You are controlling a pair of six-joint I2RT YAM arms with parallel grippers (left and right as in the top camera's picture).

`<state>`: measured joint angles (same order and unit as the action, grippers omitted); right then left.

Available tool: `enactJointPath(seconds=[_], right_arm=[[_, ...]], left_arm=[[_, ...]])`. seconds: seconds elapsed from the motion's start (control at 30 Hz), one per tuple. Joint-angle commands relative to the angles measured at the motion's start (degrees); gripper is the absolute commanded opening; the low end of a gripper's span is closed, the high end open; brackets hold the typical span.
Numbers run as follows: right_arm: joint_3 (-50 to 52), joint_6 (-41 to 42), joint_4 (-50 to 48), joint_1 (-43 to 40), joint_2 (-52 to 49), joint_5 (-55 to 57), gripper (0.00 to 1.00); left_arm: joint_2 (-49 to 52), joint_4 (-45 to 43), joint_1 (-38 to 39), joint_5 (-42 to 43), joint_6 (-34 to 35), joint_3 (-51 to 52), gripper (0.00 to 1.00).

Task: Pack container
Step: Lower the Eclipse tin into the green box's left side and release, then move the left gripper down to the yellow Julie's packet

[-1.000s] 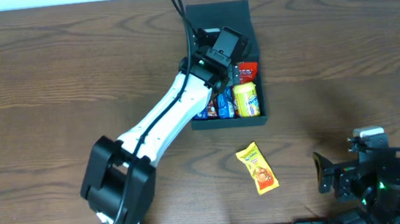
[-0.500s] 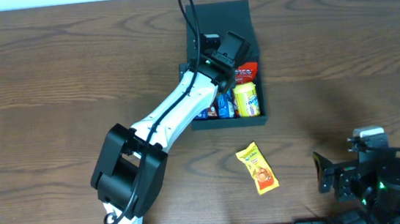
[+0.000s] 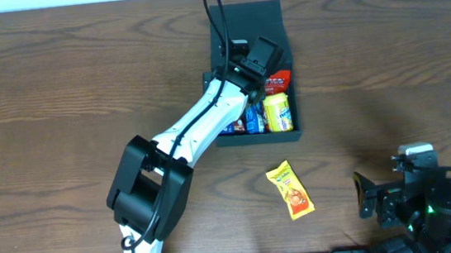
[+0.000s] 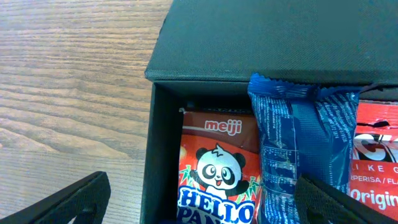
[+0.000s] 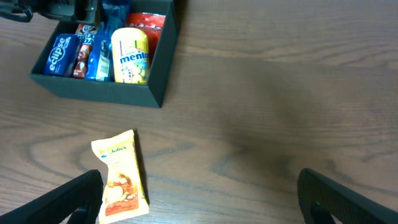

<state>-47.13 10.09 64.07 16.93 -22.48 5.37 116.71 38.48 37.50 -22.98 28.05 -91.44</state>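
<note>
Left claw (image 4: 208,210) released over container (image 3: 258,137) | right claw (image 5: 199,205) released | axis near-far, lid (image 3: 246,16) far

Below the left gripper (image 3: 258,55) the container (image 4: 148,155) is crowded. A Hello Panda packet (image 4: 217,168) and a blue packet (image 4: 305,143) fill the span between its wide-spread fingers, and the box wall stands just inside one finger. Ahead of the right gripper (image 5: 199,193) the table (image 5: 280,93) lies bare, with a yellow snack packet (image 5: 120,176) and the filled container ahead to its left.

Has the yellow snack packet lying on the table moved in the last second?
No. The flat yellow snack packet lies where it did, near the dark teal-black square container's front wall.
</note>
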Motion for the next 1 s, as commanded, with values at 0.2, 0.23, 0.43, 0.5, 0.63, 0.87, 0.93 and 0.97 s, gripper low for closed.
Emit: enactJointPath(seconds=[0.2, 0.23, 0.43, 0.5, 0.63, 0.87, 0.93, 0.97], right_arm=[[0.1, 0.6, 0.1, -0.4, 0.1, 0.0, 0.99], [0.1, 0.6, 0.1, -0.4, 0.1, 0.0, 0.99], [0.1, 0.6, 0.1, -0.4, 0.1, 0.0, 0.99], [0.1, 0.6, 0.1, -0.4, 0.1, 0.0, 0.99], [0.1, 0.6, 0.1, -0.4, 0.1, 0.0, 0.99], [0.1, 0.6, 0.1, -0.4, 0.1, 0.0, 0.99], [0.1, 0.6, 0.1, -0.4, 0.1, 0.0, 0.99], [0.1, 0.6, 0.1, -0.4, 0.1, 0.0, 0.99]], left_arm=[[3.6, 0.5, 0.1, -1.0, -0.6, -0.7, 0.96], [3.5, 0.4, 0.1, -1.2, -0.6, -0.8, 0.96], [0.9, 4.1, 0.3, -3.9, -0.7, -5.2, 0.96], [-0.9, 6.1, 0.6, -4.9, -0.8, -7.2, 0.96], [-7.4, 9.5, 1.9, -5.7, -0.3, -8.5, 0.96], [-19.9, 26.0, 8.4, -3.6, 17.4, -7.6, 0.96], [-22.0, 28.0, 11.1, 0.2, 20.5, -6.0, 0.96], [-22.9, 28.2, 12.3, 2.0, 22.2, -4.9, 0.96]])
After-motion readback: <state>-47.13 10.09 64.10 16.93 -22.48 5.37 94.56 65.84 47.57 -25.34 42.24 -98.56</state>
